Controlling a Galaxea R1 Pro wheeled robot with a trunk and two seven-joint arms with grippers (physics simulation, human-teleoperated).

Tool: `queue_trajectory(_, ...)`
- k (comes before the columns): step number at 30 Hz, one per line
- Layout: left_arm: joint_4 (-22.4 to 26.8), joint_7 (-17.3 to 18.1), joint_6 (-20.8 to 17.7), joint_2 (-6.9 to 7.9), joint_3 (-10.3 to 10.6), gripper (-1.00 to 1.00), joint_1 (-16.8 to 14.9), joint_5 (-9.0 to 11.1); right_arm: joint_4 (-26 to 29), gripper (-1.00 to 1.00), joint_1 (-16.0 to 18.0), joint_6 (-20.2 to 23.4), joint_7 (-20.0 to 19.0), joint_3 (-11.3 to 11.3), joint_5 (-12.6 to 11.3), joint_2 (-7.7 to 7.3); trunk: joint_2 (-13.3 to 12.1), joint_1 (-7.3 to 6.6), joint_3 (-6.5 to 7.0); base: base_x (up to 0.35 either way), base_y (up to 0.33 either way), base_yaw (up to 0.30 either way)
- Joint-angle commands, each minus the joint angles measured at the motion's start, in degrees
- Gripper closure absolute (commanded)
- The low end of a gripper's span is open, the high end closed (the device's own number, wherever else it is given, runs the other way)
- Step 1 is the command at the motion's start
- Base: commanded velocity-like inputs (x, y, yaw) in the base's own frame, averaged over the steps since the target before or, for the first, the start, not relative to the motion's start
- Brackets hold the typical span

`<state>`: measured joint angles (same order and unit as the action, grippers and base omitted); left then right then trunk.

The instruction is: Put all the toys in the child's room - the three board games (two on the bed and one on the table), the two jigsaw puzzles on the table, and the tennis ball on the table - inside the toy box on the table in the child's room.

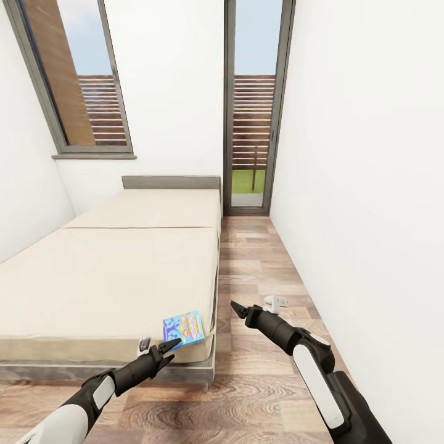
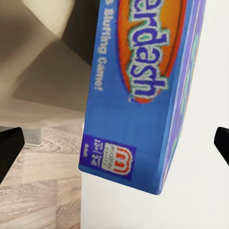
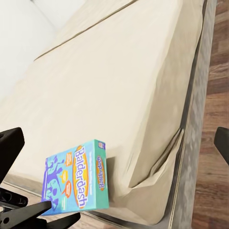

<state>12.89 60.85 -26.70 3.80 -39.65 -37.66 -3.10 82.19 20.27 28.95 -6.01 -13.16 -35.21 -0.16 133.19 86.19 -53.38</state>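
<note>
A small blue board game (image 1: 184, 328) printed "Balderdash" sits at the near right corner of the bed (image 1: 111, 271), tilted up on its edge. My left gripper (image 1: 169, 346) is just in front of and below it, open. In the left wrist view the box (image 2: 138, 95) is very close, between the lines of the two spread fingertips (image 2: 9, 148), untouched. My right gripper (image 1: 236, 308) hovers open over the floor to the right of the bed corner. From there it looks at the box (image 3: 76, 179) and the beige mattress (image 3: 119, 86).
The bed's grey frame (image 1: 213, 361) borders a wood-plank aisle (image 1: 259, 265) that runs to a tall glass door (image 1: 253, 105). A white wall (image 1: 370, 185) closes the right side. A small white object (image 1: 275, 303) is part of my right arm, at its wrist.
</note>
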Motion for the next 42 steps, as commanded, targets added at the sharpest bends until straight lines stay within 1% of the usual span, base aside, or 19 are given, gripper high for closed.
queue_trajectory(1, 0.03, 0.23, -0.55, -0.02, -0.42, -1.0, -0.04, -0.33, 0.03, -1.0, 0.03, 0.23, -0.05, 0.0, -0.12, -0.02, 0.02, -0.01, -0.05, 0.0, 0.0, 0.0)
queue_trajectory(9, 0.03, 0.23, -0.55, -0.03, -0.42, -1.0, -0.04, -0.33, 0.02, -1.0, 0.03, 0.23, -0.05, -0.02, -0.12, -0.02, -3.18, -1.77, 1.38, 0.0, 0.0, 0.0)
queue_trajectory(26, 0.03, 0.23, -0.55, -0.1, -0.42, -1.0, -0.04, -0.33, 0.05, -1.0, 0.03, 0.23, -0.05, -0.02, -0.12, -0.02, -3.18, -1.77, 1.38, 0.0, 0.0, 0.0)
queue_trajectory(32, 0.03, 0.21, -0.55, -0.11, -0.42, -1.0, -0.04, -0.33, 0.05, -1.0, 0.03, 0.23, -0.05, -0.02, -0.12, -0.02, -5.59, -3.09, 2.46, 0.0, 0.0, 0.0)
queue_trajectory(42, 0.03, 0.29, -0.55, -0.05, -0.42, -1.0, -0.04, -0.33, 0.02, -1.0, 0.03, 0.23, -0.05, -0.02, -0.12, -0.01, -5.59, -3.09, 2.46, 0.0, 0.0, 0.0)
